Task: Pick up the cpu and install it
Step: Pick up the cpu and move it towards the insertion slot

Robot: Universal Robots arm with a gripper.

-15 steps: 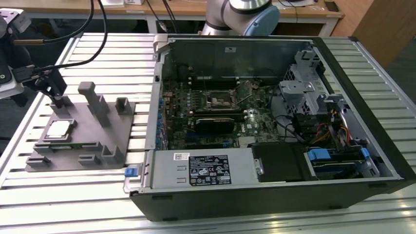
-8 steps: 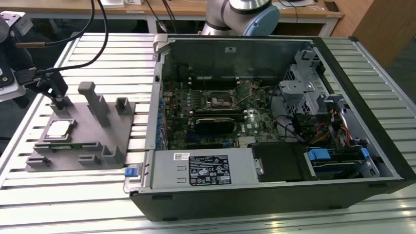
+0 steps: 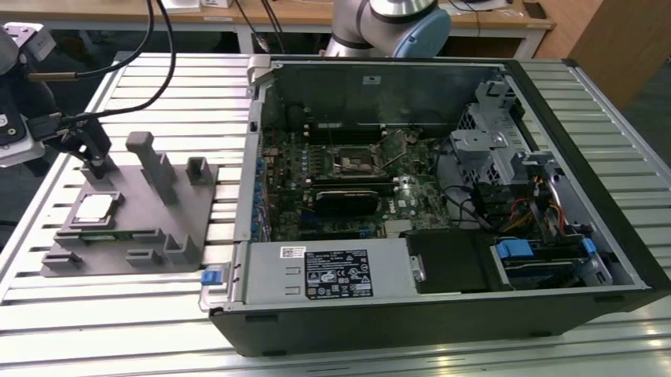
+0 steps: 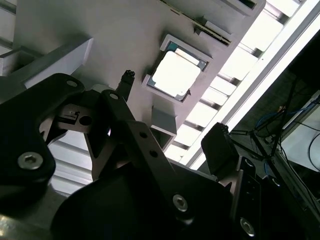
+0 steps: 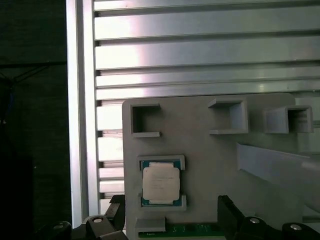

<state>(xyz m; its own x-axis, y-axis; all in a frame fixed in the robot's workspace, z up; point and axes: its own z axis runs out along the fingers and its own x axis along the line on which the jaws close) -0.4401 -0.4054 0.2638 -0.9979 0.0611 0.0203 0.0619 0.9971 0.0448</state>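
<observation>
Hand (image 3: pixel 93 159) at exterior view's left, pointing down; fingers (image 4: pixel 219 149) spread wide, empty; arm base (image 3: pixel 390 23) at rear.

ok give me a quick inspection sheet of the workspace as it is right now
surface: slatted aluminium table, bearing a grey tray and an open pc case
job's things: cpu seated in the tray's recess; motherboard socket in the case
clutter: green circuit strip in the tray
grippers: tool open, above the tray near the cpu, holding nothing
cables: black cables to the arm's wrist; coloured wires inside the case
surroundings: wooden desk beyond the table
</observation>
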